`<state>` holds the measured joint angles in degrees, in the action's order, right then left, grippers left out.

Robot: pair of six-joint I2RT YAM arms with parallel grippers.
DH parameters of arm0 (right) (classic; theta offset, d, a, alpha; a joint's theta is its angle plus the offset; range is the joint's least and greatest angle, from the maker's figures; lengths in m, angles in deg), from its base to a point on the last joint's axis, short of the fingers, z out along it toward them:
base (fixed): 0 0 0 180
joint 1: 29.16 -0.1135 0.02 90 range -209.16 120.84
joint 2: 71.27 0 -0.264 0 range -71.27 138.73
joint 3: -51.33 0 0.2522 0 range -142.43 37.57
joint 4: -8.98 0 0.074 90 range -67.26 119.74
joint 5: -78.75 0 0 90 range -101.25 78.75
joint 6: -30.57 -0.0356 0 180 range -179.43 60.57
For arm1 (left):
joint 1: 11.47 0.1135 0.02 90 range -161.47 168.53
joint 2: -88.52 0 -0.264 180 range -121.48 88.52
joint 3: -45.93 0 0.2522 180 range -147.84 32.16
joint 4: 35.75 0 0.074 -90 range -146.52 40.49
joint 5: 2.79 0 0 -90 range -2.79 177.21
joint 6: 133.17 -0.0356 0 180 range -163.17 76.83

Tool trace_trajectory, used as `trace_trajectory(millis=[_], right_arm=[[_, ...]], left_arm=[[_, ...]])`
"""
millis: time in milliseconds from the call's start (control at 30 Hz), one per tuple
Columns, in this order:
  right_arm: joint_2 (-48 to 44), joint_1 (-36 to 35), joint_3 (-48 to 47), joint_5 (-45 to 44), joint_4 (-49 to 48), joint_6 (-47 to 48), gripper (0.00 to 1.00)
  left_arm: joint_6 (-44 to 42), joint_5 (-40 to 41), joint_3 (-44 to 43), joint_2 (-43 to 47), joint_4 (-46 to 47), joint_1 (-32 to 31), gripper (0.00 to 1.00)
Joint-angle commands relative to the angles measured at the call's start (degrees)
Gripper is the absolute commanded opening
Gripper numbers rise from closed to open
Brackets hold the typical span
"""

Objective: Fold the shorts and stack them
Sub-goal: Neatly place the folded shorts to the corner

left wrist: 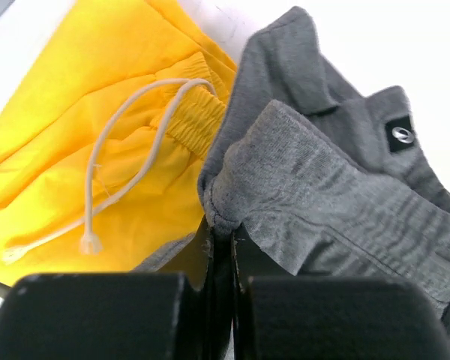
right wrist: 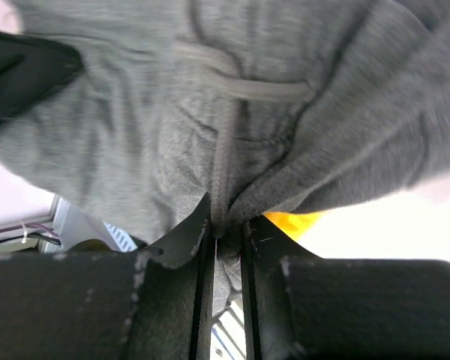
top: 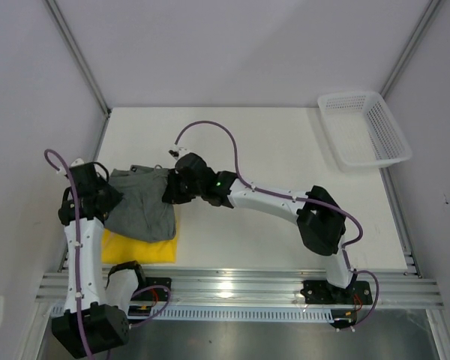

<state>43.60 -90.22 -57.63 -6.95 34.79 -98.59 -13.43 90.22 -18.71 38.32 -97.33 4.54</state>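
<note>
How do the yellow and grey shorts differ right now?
The yellow shorts lie flat on the table; the grey shorts are bunched, pinched by the left gripper and right gripper. The grey shorts partly cover the yellow shorts. Yellow has a white drawstring, grey a grey drawstring. Both are soft cloth.

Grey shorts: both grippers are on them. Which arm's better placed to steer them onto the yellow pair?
Left, probably: the left gripper pinches the grey shorts right beside the yellow shorts, near its base. The right gripper grips too, but that arm is stretched across.
</note>
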Motion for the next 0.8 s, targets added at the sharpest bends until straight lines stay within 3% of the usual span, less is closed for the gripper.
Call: trace_trajectory(millis=[0,200,267,500,767], right_arm=[[0.44,-0.38,-6.49,-2.71,0.86,1.01,0.00],[-1.40,2.08,-6.58,-3.50,0.86,2.06,0.00],[-1.14,2.87,-9.20,-3.68,1.91,2.85,0.00],[3.33,3.05,-19.39,0.09,4.38,6.02,0.00],[7.03,1.04,-19.77,5.54,2.27,3.56,0.00]], left_arm=[[-3.10,-6.15,-2.56,-1.91,1.58,1.39,0.00],[-2.23,-12.66,-4.05,-4.30,6.24,1.30,0.00],[-2.23,-13.20,-8.43,-5.70,5.37,1.30,0.00],[-3.46,-8.63,-18.37,-7.55,-0.26,1.39,0.00],[-5.83,-8.37,-13.91,-7.21,-2.55,8.24,0.00]])
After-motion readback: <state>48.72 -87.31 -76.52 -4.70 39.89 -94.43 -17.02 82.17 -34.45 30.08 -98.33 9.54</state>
